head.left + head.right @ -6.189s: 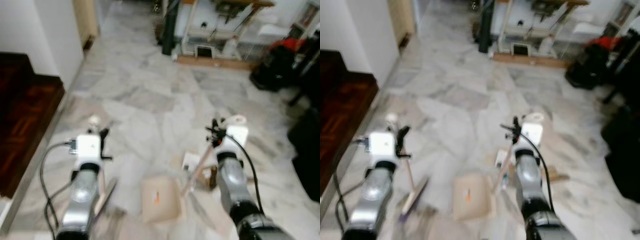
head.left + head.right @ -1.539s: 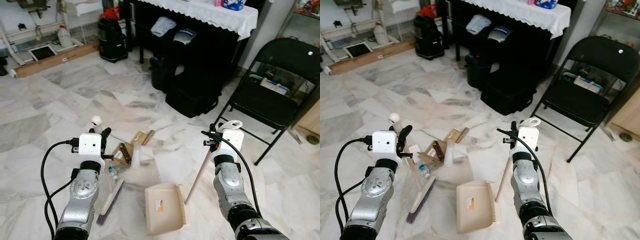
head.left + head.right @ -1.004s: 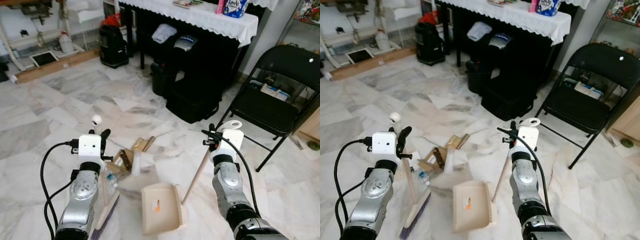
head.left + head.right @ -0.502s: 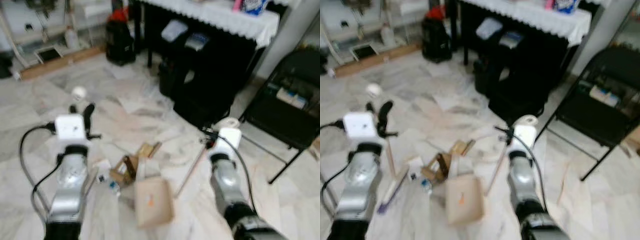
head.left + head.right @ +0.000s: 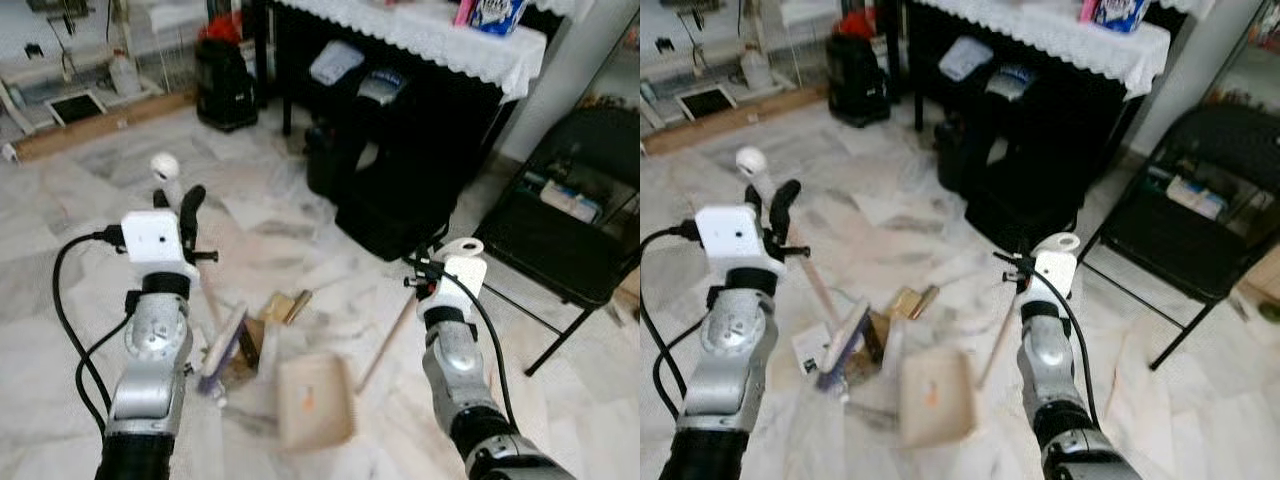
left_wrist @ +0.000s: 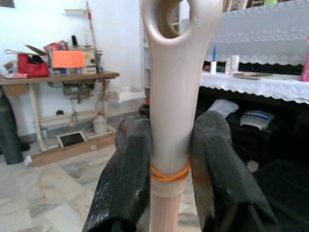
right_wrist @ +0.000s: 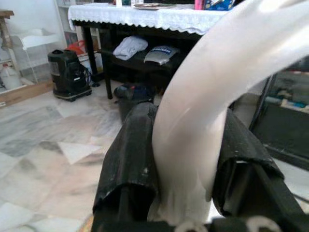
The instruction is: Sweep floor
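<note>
My left gripper (image 6: 169, 159) clamps the broom (image 5: 222, 342) handle, head on the marble floor (image 5: 90, 250) beside cardboard scraps (image 5: 285, 306). My right gripper (image 7: 188, 159) grips the dustpan (image 5: 315, 398) handle, pan flat beside the scraps.

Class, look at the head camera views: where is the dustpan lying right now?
The dustpan lies on the marble floor between the two arms, just right of the brush head and the cardboard scraps, its long handle held in the right tool.
</note>
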### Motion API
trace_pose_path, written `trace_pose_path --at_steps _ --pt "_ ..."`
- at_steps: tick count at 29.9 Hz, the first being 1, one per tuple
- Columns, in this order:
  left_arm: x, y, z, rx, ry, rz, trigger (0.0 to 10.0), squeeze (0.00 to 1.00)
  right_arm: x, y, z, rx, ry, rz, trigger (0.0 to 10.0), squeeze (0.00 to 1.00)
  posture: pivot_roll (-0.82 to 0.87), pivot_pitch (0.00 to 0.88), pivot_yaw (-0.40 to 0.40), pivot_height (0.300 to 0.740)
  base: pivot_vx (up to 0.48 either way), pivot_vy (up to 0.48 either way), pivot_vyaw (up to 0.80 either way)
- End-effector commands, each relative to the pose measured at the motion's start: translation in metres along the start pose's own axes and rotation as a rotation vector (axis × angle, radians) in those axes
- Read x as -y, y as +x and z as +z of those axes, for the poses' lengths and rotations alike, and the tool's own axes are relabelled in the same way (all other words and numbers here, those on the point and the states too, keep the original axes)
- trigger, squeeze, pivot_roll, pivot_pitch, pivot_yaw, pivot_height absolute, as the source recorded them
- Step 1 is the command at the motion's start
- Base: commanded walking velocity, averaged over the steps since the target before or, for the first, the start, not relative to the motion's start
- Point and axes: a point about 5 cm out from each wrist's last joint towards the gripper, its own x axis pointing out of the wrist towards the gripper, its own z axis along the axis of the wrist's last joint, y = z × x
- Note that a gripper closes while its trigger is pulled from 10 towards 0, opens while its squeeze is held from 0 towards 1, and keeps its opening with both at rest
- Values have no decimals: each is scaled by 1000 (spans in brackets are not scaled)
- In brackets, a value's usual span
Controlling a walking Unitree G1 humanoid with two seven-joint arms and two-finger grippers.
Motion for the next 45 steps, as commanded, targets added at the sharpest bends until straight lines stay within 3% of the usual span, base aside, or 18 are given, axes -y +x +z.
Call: trace_pose_path --at_steps 1,16,45 --pt "6 5 15 63 -17 -15 10000 0 0 3 6 29 14 -8 10000 0 39 31 -77 740 0 0 0" --pt "3 -10 -13 -44 9 -10 10000 0 2 3 4 17 20 -18 10000 0 35 31 -79 740 188 0 0" --pt "4 -7 -11 -24 8 -8 10000 0 4 4 7 33 11 -22 10000 0 36 20 -78 740 268 0 0"
